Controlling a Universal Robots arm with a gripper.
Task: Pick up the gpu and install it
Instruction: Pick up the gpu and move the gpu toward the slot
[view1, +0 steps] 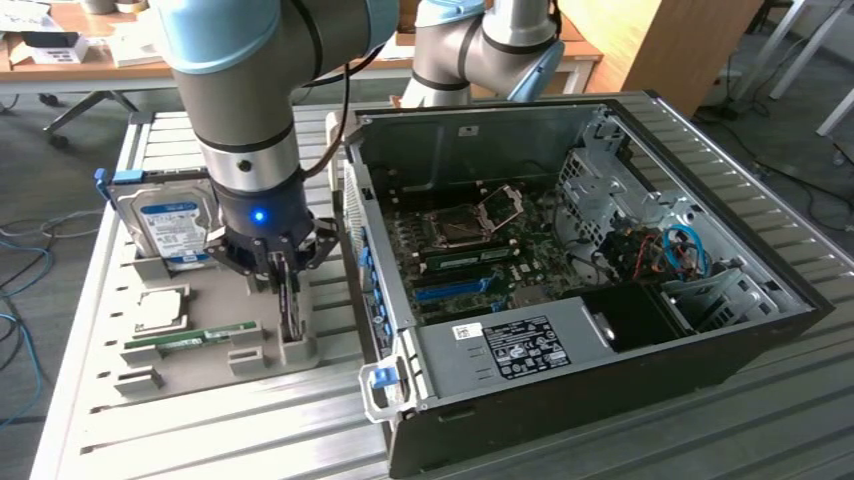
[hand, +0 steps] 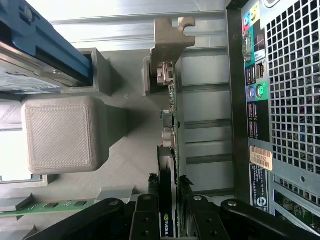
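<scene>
The gpu (view1: 291, 312) stands on edge in a slot of the grey holder tray (view1: 200, 375), to the exterior view's left of the open computer case (view1: 747, 330). In the wrist view the gpu (hand: 170, 115) appears edge-on, with its silvery end bracket (hand: 170, 35) at the far end. My gripper (view1: 283, 272) is down over the card's upper edge. The black fingers (hand: 147, 220) press on both faces of the card, so my gripper (hand: 169, 222) is shut on it. The card's lower edge still sits in the holder.
The tray also holds a silver hard drive (view1: 174, 230) with a blue label, a square chip (view1: 160, 310) and a green RAM stick (view1: 194, 340). The case's rear panel (hand: 290, 100) is close beside the card. Blue expansion slots (view1: 454, 290) lie on the motherboard inside.
</scene>
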